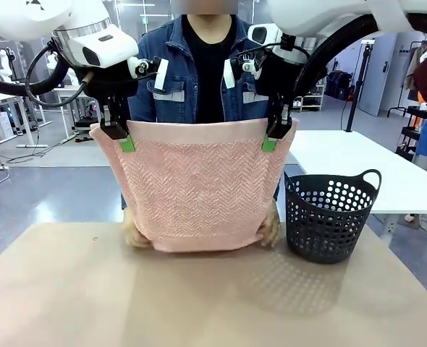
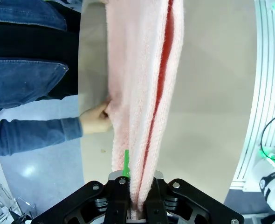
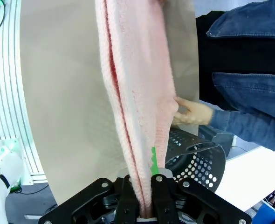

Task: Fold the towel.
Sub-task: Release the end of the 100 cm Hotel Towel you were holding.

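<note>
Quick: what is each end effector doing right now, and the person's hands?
Left end effector: shut on the towel's top corner.
Right end effector: shut on its other top corner.
Person's hands: holding the towel's bottom corners.

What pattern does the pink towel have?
The towel has a zigzag herringbone texture, with a plain band along its top edge. Front view shows it best.

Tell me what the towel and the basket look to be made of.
The towel: probably terry cotton, matte pink, judging by its fuzzy pile and woven zigzag ribs. The basket: likely moulded plastic, dark grey and smooth, its wall pierced by even round holes.
</note>
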Motion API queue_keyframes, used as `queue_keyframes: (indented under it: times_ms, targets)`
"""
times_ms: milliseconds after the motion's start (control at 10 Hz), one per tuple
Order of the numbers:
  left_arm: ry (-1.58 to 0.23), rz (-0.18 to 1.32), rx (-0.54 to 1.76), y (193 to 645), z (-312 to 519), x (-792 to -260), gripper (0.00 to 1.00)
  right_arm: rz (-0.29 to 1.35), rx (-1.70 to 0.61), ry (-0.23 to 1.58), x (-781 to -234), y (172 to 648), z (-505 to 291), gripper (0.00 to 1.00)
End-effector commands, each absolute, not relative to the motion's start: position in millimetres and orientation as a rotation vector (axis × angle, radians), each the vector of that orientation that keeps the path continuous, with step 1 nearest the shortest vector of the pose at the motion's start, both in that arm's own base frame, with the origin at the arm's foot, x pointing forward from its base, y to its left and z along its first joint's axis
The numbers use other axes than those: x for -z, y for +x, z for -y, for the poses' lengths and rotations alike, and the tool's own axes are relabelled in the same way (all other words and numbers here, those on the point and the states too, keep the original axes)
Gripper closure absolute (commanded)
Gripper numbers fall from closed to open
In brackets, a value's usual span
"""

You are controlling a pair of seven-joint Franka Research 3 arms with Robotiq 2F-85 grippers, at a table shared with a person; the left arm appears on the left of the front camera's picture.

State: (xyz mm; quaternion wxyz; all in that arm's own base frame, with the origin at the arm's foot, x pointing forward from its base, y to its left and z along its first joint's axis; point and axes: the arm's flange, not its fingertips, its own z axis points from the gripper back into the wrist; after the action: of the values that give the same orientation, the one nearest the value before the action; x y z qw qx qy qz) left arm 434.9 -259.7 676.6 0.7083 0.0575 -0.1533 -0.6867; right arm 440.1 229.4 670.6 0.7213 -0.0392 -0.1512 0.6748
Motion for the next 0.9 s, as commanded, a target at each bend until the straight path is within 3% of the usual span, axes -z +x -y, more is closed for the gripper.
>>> queue_keyframes:
  times_ms: [0,800]
  targets:
    - [0.142,0.346,1.533,436.1,259.1,-680.8,1.0,0.333,-1.495,-0.1,-673.3,439.9,-227.9,1.0]
    - [0.142,0.346,1.533,436.1,259.1,-680.8,1.0,0.333,-1.495,-0.1,-673.3,439.9,-227.9,1.0]
